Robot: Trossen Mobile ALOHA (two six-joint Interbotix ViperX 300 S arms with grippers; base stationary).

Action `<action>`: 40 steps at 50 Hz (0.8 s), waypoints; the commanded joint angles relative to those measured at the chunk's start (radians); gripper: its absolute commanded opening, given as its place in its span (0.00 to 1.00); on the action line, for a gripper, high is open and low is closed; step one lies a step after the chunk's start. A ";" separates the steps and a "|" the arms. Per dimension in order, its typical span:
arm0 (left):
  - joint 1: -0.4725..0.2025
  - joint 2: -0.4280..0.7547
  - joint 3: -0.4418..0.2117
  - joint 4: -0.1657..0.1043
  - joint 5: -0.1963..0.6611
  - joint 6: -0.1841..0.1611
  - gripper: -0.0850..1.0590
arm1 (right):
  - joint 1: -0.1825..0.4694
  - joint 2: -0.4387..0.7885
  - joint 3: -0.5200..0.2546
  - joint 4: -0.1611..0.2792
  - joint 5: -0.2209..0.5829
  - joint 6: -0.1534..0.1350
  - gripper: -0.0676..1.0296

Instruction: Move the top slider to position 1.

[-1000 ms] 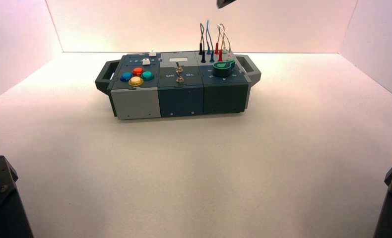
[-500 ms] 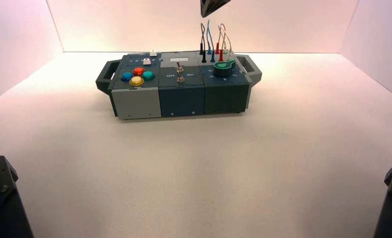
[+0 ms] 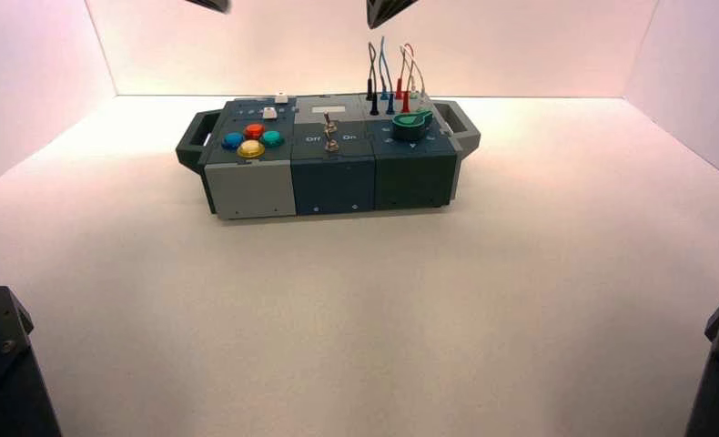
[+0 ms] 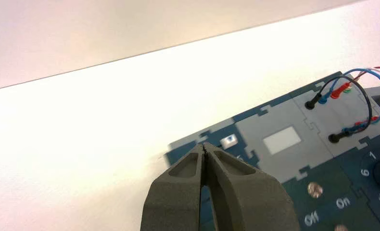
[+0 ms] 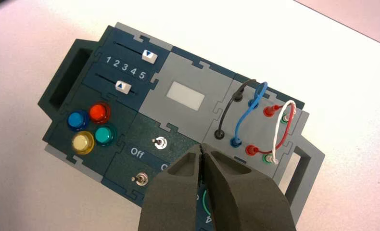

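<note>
Fingertips (image 4: 192,161) pressed together on each, left gripper (image 4: 204,145) and right gripper (image 5: 201,145) hang above the box's (image 3: 333,187) far side.

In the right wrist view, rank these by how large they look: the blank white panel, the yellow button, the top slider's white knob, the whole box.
1. Box
2. White panel
3. Yellow button
4. Top slider's white knob
</note>
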 commanded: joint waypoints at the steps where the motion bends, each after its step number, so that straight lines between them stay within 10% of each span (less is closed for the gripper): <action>1: -0.040 0.084 -0.098 -0.002 -0.005 0.000 0.05 | -0.009 -0.037 -0.018 -0.003 0.003 -0.003 0.04; 40: -0.107 0.396 -0.367 -0.002 0.120 -0.002 0.05 | -0.028 -0.077 0.015 -0.029 0.003 -0.003 0.04</action>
